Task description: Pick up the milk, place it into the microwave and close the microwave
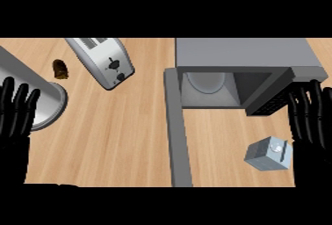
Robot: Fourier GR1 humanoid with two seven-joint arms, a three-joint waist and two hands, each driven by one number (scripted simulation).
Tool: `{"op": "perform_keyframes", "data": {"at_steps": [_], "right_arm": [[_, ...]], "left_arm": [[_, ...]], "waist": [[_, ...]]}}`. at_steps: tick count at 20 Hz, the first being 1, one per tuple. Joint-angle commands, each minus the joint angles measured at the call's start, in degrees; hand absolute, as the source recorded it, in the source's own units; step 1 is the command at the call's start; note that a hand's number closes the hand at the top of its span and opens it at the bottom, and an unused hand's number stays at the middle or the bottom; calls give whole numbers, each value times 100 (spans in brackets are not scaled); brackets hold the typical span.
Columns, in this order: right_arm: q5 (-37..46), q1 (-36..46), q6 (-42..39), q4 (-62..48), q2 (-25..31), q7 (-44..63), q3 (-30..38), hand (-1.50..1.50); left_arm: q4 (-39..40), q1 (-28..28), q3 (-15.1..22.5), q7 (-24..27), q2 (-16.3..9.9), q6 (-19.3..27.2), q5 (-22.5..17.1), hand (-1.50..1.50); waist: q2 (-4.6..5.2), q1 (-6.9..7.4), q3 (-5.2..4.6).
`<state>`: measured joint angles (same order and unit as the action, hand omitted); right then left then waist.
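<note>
Two hands up and relaxed, grasping nothing: left hand parked at the left edge, right hand at the right edge. Milk sitting on the wooden counter, just beside the right hand and in front of the microwave, door swung wide open. Toaster further left.
</note>
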<state>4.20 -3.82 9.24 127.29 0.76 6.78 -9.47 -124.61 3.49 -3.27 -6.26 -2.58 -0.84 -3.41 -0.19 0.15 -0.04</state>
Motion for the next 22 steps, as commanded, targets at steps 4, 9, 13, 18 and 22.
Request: {"op": "perform_keyframes", "data": {"at_steps": [4, 9, 13, 18, 22], "right_arm": [[274, 97, 739, 310, -74, 707, -1111, -150], [437, -266, 983, 37, -76, -21, -898, -150], [1169, -346, 1434, 261, -76, 436, -1073, -150], [1335, -916, 1568, 226, -75, 302, -1149, -150], [497, -854, 1273, -177, 98, -56, -361, -150]], "left_arm": [[-107, 662, 154, 265, 248, -106, -187, -150], [-531, 1308, -139, 351, 225, -499, -681, -150], [-453, 1291, -252, 379, 132, -539, -677, -150], [-759, 1990, -339, 613, 158, -874, -871, -150], [-564, 1738, -267, 630, 249, -760, -715, -150]], "waist": [[13, 5, 1], [12, 11, 4], [13, -6, 3], [5, -4, 3], [15, -13, 6]]}}
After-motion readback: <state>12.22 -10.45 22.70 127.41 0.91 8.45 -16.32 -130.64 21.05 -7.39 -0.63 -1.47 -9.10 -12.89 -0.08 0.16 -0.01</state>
